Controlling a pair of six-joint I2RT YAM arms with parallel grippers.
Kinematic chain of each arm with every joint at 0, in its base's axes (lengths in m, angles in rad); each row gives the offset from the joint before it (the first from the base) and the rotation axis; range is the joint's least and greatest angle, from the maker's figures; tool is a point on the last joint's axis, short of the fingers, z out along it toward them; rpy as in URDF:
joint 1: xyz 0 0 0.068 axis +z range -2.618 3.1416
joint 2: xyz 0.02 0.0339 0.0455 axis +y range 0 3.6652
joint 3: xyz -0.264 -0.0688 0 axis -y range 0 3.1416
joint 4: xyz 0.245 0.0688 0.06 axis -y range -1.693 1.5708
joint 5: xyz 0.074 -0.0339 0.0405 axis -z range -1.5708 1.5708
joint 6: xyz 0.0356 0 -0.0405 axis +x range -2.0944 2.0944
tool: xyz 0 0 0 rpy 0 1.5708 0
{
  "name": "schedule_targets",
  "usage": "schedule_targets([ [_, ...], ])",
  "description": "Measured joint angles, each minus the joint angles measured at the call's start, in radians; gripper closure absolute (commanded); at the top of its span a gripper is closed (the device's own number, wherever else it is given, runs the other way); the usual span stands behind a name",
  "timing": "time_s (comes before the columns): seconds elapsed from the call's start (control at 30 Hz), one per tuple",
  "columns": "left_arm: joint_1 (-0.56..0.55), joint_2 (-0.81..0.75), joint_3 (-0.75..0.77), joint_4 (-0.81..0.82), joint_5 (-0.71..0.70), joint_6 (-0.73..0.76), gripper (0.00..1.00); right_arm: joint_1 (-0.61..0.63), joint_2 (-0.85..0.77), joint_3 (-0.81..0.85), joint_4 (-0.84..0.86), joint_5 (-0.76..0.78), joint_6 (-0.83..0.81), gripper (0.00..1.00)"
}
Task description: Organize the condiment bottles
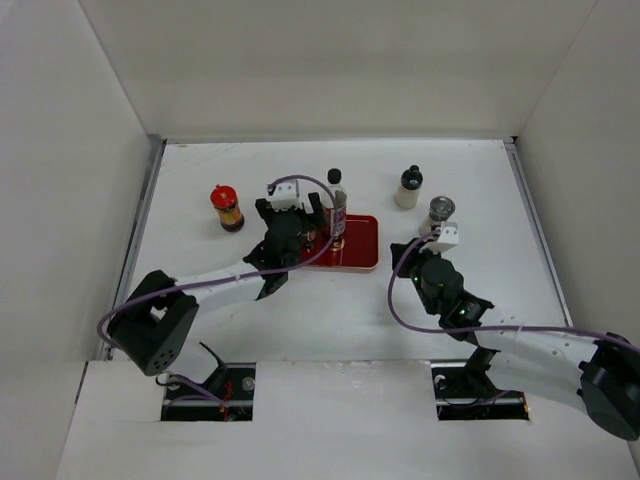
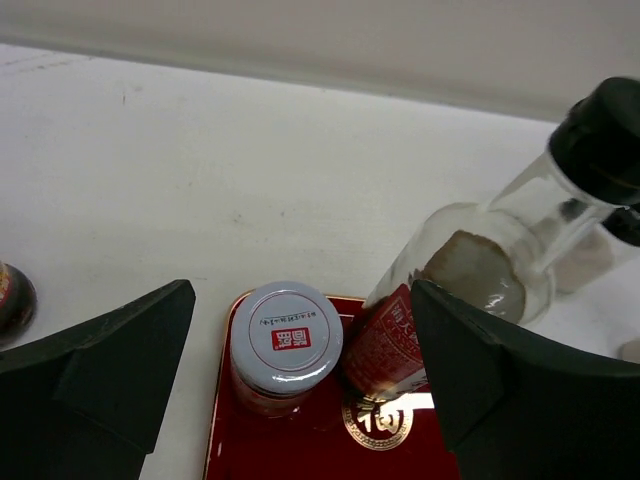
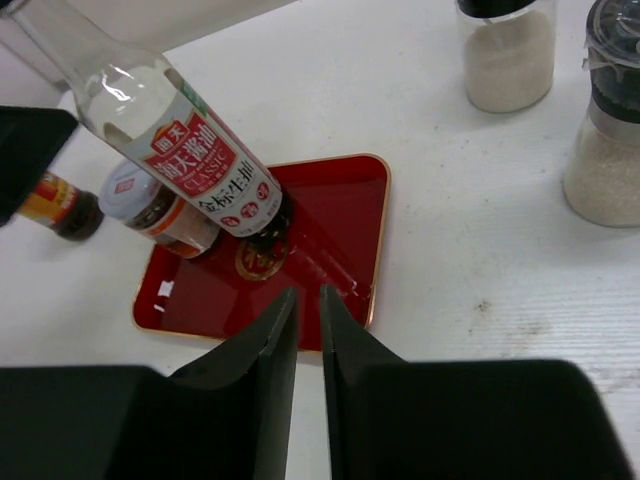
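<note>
While both arms reach out over the white table, the flat red tray lies near its middle with two of the bottles on it. The tall clear bottle stands on its base on the tray, long axis up and down and black cap at the top. It looks slanted only in the wrist views. Its red label wraps the lower body, the foot looks dark against the tray, and the upper part is clear. Just beside it, on the tray's left part, the small pale-lidded jar stands upright with its lid facing up. I cannot tell whether the two touch. The left gripper hangs close to this pair with its fingers spread wide. It holds nothing, and the jar and the foot of the tall bottle show in the gap between them. Off the tray to the left, the red-lidded jar stands upright on the bare table, apart from the tray's edge. To the right of the tray and toward the far wall, the white bottle with the black cap and the grey-lidded shaker stand upright near each other. The right gripper sits just short of the shaker. It is empty, its fingers drawn nearly together with only a thin slit between them, and it points toward the tray's near edge.
</note>
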Motion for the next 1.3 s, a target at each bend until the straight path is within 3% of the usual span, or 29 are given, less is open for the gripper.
schedule_targets([
  [0.07,-0.008,-0.048,-0.036,0.033,-0.001,-0.002,0.16,0.0,0.009,0.019,-0.033,0.017,0.001,0.77],
  [0.1,-0.012,-0.07,-0.054,0.047,-0.002,-0.004,0.21,0.0,0.014,0.035,-0.054,0.029,0.001,0.69],
  [0.2,-0.03,-0.148,-0.124,0.091,-0.006,-0.013,0.34,-0.01,0.021,0.091,-0.111,0.077,0.003,0.3],
  [0.27,-0.039,-0.192,-0.175,0.113,-0.008,-0.021,0.4,-0.031,0.027,0.135,-0.145,0.118,-0.006,0.12],
  [0.4,-0.039,-0.26,-0.282,0.134,-0.008,-0.049,0.42,-0.128,0.056,0.219,-0.19,0.184,-0.035,0.0],
  [0.73,-0.061,-0.314,-0.425,0.208,-0.011,-0.149,0.35,-0.388,0.222,0.38,-0.338,0.193,-0.083,0.0],
  [1.23,-0.05,-0.29,-0.436,0.268,-0.02,-0.169,0.34,-0.475,0.465,0.477,-0.369,0.039,-0.134,0.0],
  [1.3,-0.048,-0.282,-0.436,0.27,-0.02,-0.171,0.34,-0.486,0.485,0.484,-0.365,0.034,-0.135,0.08],
])
